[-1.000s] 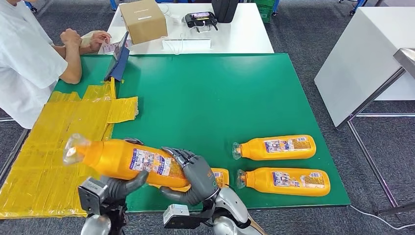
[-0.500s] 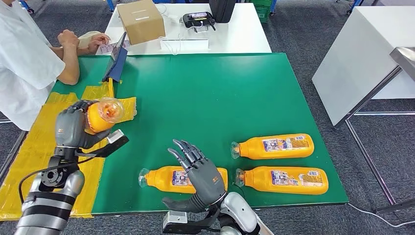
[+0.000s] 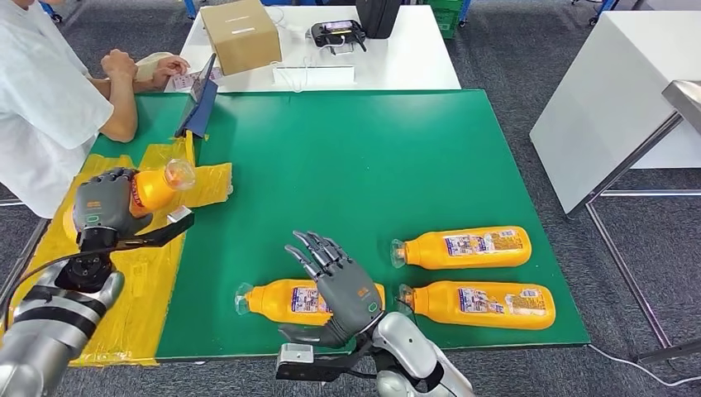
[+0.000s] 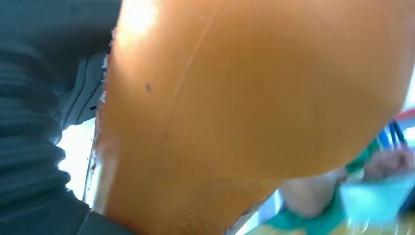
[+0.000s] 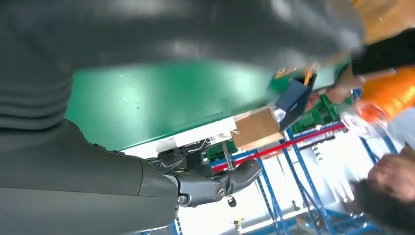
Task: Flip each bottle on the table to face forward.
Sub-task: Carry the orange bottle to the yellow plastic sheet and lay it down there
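My left hand (image 3: 101, 204) grips an orange bottle (image 3: 155, 187) with a clear cap, held over the yellow sheet at the table's left; its orange body (image 4: 254, 112) sits right against the left wrist camera. Three more orange bottles lie on their sides on the green table (image 3: 347, 165): one near the front edge (image 3: 277, 301) under my right hand (image 3: 339, 285), one further right (image 3: 463, 247), and one in front of that (image 3: 479, 303). All show their labels, caps pointing left. My right hand hovers with fingers spread, holding nothing.
A person in white (image 3: 41, 99) leans on the table's far left corner by a blue tablet stand (image 3: 198, 103). A yellow sheet (image 3: 107, 265) covers the left side. Behind stands a white table (image 3: 397, 58) with a cardboard box (image 3: 241, 33). A white cabinet (image 3: 612, 99) stands right.
My left hand carried the bottle from in front of my body out to the left, over the yellow sheet. My right hand let go of it and now hovers spread above the front bottle.
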